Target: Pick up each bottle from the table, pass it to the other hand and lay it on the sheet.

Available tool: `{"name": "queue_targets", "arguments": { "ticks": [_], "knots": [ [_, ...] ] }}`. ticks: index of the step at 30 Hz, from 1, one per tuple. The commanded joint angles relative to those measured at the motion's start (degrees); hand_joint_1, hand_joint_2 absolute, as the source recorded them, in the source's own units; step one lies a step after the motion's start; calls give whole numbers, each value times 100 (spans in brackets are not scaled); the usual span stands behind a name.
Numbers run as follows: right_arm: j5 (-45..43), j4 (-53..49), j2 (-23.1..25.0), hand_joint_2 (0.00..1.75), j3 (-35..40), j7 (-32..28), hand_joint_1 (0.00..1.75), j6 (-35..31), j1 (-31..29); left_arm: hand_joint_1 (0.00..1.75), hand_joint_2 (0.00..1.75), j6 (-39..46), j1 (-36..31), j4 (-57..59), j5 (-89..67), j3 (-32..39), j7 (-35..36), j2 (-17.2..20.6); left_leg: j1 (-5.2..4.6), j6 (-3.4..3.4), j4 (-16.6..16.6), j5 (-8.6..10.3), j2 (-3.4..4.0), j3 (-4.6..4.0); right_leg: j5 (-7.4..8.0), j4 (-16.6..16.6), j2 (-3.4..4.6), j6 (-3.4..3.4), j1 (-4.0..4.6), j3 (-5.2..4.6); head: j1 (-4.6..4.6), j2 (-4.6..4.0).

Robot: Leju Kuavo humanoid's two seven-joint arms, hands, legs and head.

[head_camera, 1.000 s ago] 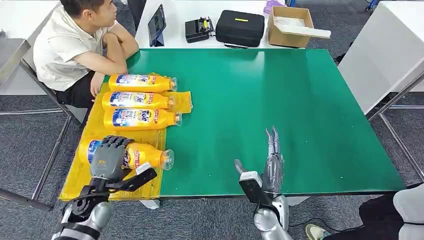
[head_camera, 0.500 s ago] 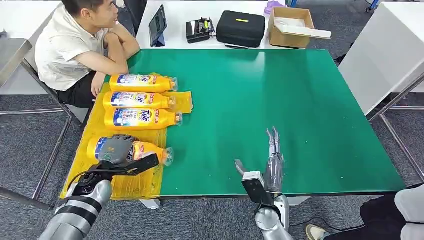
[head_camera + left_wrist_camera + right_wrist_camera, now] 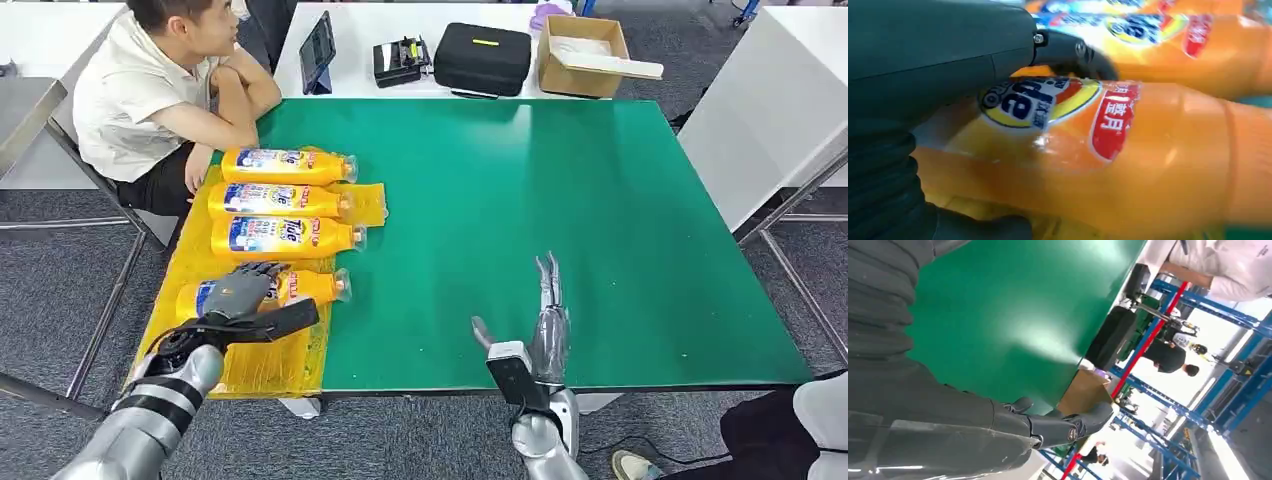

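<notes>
At lower left of the head view, the left hand rests over the nearest bottle, lying on the yellow sheet on the green bench; three more bottles lie above it. Lower centre, the right hand stands with fingers straight, holding nothing. Close up in the left wrist view, fingers curl over the orange bottle's label. Along the right wrist view's bottom, fingers extend over bare green.

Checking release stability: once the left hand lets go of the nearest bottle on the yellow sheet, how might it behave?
The nearest bottle lies on its side with a rounded body, so it may roll. Its glossy surface looks slippery under the left hand. The thin yellow sheet probably gives little restraint.
</notes>
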Motion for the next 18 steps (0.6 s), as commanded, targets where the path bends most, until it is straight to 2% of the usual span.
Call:
{"name": "queue_targets", "arguments": {
  "ticks": [1,4,7,12,16,18],
  "knots": [
    [-153,710,-50,175,-99,-107,0,92,-446,0,175,-646,-344,1006,290,-791,-406,412,6,-2,-6,-13,39,36,-2,-11,26,-29,12,26,0,0],
    [-263,839,-78,175,24,-107,0,79,-556,0,175,-990,-381,985,625,-934,-715,572,5,-2,-11,-12,39,40,-1,-13,26,-28,10,28,-2,0],
    [-438,984,-150,175,283,-107,0,-39,-686,0,175,-1466,-406,753,1100,-1278,-1094,929,4,-2,-8,-10,40,37,2,-8,31,-19,7,23,-2,0],
    [-547,1089,-162,175,394,-107,0,-110,-750,0,175,-1437,-348,460,1399,-1521,-1144,1178,5,-3,-12,-10,53,50,5,-9,39,-26,10,32,0,0],
    [-636,1084,-204,175,563,-107,0,-113,-769,0,175,-1416,144,-590,2181,-1488,-1690,1523,2,-3,-12,-12,51,55,3,-7,37,-20,7,32,0,0],
    [-708,1090,-239,175,699,-107,0,-145,-795,0,175,-1227,611,-1363,2594,-1372,-1840,1683,2,-4,-15,-16,67,61,5,-8,48,-30,8,31,0,0]
  ]
}}
